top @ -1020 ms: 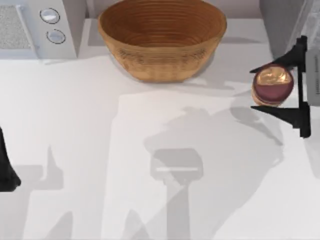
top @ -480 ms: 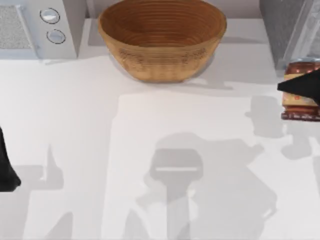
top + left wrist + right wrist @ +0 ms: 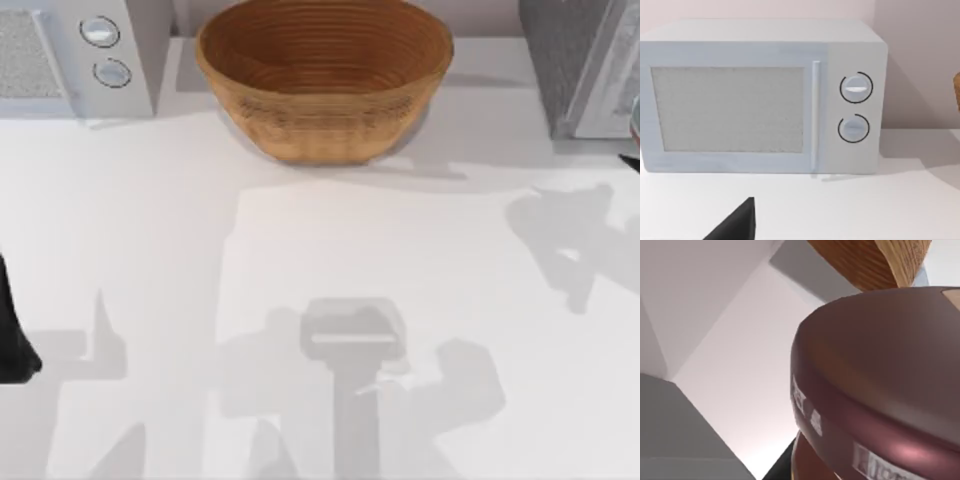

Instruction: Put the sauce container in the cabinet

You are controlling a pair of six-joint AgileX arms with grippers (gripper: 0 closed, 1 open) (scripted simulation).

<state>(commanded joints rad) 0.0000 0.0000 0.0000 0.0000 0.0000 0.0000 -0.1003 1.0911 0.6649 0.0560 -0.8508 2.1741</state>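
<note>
1. Sauce container [image 3: 880, 385] sits right up against the right wrist camera, maroon lid foremost — a dark gripper part shows just under it, but whether the fingers clamp it I cannot tell.
2. Cabinet [image 3: 580, 65] stands at the table's far right.
3. Basket [image 3: 322, 75] far centre, microwave [image 3: 70, 55] far left.
4. Left gripper [image 3: 12, 335] parked at the left edge.
</note>
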